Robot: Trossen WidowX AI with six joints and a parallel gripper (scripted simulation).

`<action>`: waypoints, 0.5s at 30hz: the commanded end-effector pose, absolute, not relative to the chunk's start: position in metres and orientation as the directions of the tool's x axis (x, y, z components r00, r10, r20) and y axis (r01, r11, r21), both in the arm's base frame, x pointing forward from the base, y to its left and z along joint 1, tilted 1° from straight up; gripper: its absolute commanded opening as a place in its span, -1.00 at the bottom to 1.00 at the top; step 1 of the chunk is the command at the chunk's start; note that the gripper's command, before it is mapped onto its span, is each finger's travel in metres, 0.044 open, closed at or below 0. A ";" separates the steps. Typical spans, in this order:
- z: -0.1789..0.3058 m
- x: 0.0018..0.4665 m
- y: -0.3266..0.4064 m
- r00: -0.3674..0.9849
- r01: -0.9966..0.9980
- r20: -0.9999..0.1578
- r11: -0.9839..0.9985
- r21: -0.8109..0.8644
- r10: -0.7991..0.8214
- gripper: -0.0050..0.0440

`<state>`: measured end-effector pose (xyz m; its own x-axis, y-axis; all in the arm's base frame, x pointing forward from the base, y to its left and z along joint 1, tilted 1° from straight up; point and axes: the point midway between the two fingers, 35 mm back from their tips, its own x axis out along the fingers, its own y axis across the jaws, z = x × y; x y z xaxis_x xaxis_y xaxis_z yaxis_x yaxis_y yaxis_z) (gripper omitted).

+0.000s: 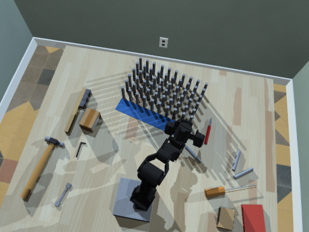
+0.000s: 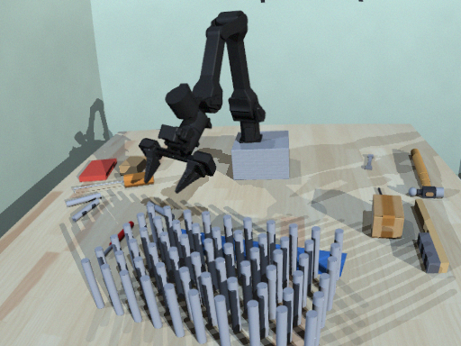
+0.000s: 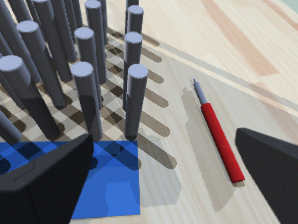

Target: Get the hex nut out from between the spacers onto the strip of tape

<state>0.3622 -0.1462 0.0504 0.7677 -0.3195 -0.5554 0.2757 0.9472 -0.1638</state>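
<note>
Top view: one black arm on one grey base block [image 1: 121,208], and one claw [image 1: 184,133] spread wide, pinching nothing. It hovers over the near corner of the spacer field, above one end of the tape [image 1: 131,108]. One tape strip, blue and flat on the counter [image 1: 241,99], runs along the near edge of the field, partly under the first row. Standing spacers [image 1: 143,101]: dozens of grey upright posts in a tight grid, too dense to count exactly. Three more spacers lie flat: one [image 1: 193,154] just beside the arm and two [image 1: 236,160] [image 1: 242,173] farther off. Hex nut: not seen in any view; the posts hide the gaps, so I cannot tell where it sits. One hook pick [image 1: 215,191] has an orange-brown handle and a thin pale shaft. Its hook is too small to make out. It lies on the counter, well apart from the claw. One red-handled tool [image 1: 207,134] lies just beside the field; the wrist view shows it between the claw fingers, on the counter below. Also one hammer [image 1: 37,170], one hex key [image 1: 79,148], one small grey wrench [image 1: 63,194], one long wood-and-grey tool [image 1: 73,113], one brown box [image 1: 89,119], one tan box [image 1: 226,218] and one red block [image 1: 253,217].
</note>
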 end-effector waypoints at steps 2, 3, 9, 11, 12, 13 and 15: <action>0.047 0.361 -0.192 0.680 0.373 -0.636 0.919 -0.129 -0.365 0.84; 0.045 0.357 -0.199 0.660 0.392 -0.652 0.912 -0.124 -0.372 0.84; 0.035 0.335 -0.235 0.553 0.490 -0.735 0.866 -0.094 -0.393 0.84; 0.032 0.325 -0.249 0.510 0.530 -0.763 0.844 -0.086 -0.398 0.84; 0.031 0.319 -0.255 0.490 0.548 -0.776 0.833 -0.081 -0.397 0.84; 0.029 0.314 -0.261 0.469 0.566 -0.789 0.821 -0.076 -0.396 0.84; 0.027 0.303 -0.272 0.429 0.601 -0.815 0.797 -0.066 -0.390 0.84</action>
